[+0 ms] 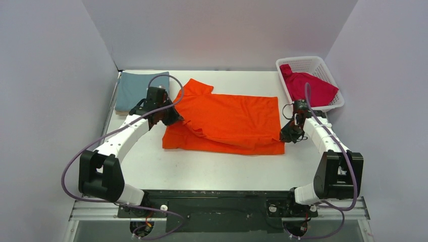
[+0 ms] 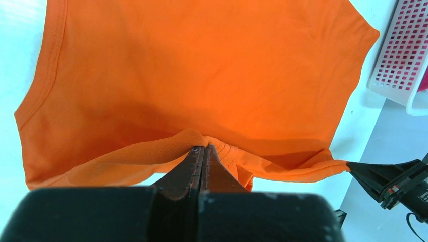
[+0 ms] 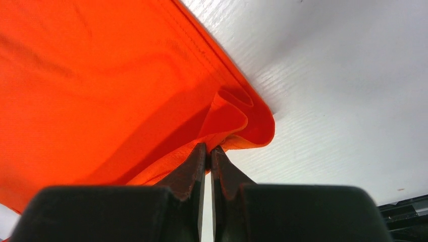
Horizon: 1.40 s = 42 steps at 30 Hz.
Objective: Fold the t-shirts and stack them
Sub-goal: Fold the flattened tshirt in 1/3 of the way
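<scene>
The bright orange t-shirt point(image 1: 227, 121) lies spread across the middle of the table, its near layer lifted and folded. My left gripper point(image 1: 174, 118) is shut on its left edge; the pinched orange cloth point(image 2: 192, 138) shows at my fingertips point(image 2: 197, 154). My right gripper point(image 1: 285, 135) is shut on the shirt's near right corner point(image 3: 237, 121). A folded dusty teal-blue t-shirt point(image 1: 132, 89) lies at the far left. A crimson red t-shirt point(image 1: 305, 88) sits in the basket. The beige shirt peeks out beneath the teal-blue one.
The white plastic lattice basket point(image 1: 323, 68) stands at the far right corner and also shows in the left wrist view point(image 2: 398, 55). Grey walls enclose the table on three sides. Bare white table point(image 1: 212, 166) lies between the shirt and the arm bases.
</scene>
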Motion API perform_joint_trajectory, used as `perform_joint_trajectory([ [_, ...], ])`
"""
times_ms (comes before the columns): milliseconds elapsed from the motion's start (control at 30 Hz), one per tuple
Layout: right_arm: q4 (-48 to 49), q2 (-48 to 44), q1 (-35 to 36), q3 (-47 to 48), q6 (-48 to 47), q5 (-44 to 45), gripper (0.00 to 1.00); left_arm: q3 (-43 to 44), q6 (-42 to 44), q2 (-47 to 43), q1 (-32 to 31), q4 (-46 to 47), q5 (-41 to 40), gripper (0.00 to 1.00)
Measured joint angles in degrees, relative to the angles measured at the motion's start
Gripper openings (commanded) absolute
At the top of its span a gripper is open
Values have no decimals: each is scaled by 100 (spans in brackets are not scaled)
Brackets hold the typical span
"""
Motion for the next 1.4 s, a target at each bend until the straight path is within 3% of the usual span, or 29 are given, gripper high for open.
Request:
perform_joint_trajectory([
  [600,444,1134,-131,522,-105,160,4,1040,767,1816,146,238,-245,0],
  [667,498,1147,-131,531,-105,260,14,1217,922,2000,153,236,-260,8],
  [700,511,1147,-131,544,-109,313,21,1370,1027,2124,155,197,-254,30],
  [733,516,1147,-131,575,-118,356,34,1563,1134,2277,160,149,-249,41],
  [767,520,1147,-131,619,-142,396,39,1786,1244,2437,160,96,-240,69],
  [833,531,1147,-131,717,-208,439,47,2173,1403,2684,164,-48,-275,82],
  [1000,555,964,-122,776,-269,444,63,2505,1526,2761,170,-461,-632,85],
  [1133,531,332,-42,570,-348,487,70,2350,1484,2472,168,-632,-774,86],
  [1267,535,-247,306,216,-409,538,70,1427,1266,1615,98,-481,-721,88],
  [1400,726,-35,787,-4,-496,348,68,348,990,1008,-17,-76,-463,89],
])
